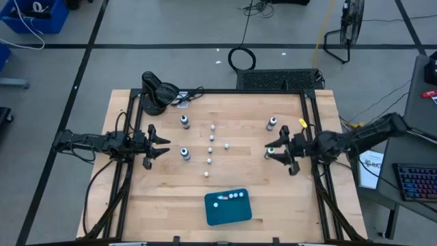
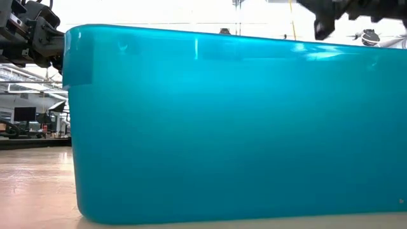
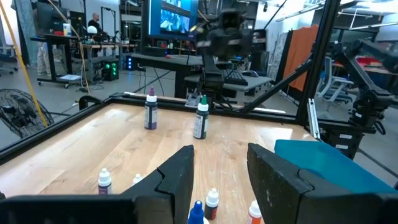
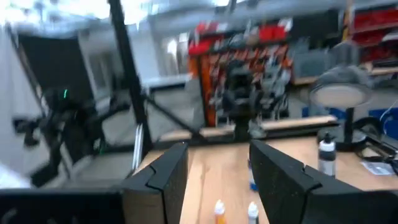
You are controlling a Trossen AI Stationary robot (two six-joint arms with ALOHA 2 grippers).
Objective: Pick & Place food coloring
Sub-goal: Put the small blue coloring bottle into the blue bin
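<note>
Left gripper [image 1: 162, 145]: It sits at the left side of the table. Its two fingers are apart and hold nothing.
Right gripper [image 1: 272, 152]: It sits at the right side of the table. Its fingers are apart too, and they hold nothing.
Nearest bottle on the left: A blue bottle [image 1: 184, 153] stands just in front of the left gripper.
Nearest bottle on the right: A green bottle [image 1: 271, 150] stands well below the right fingertips. They do not touch it.
Other food coloring: Tiny white bottles [image 1: 210, 149] stand in a loose line down the middle of the table. Two more bigger bottles [image 1: 184, 121] stand farther back.
Teal tray [image 1: 229, 210]: It lies at the front edge. A few small bottles [image 1: 232, 196] are already in it.
Step now: Probably reaching for the next bottle.
Next move: Slide the fingers around one bottle, squeeze gently, and do not knock it over.
</note>
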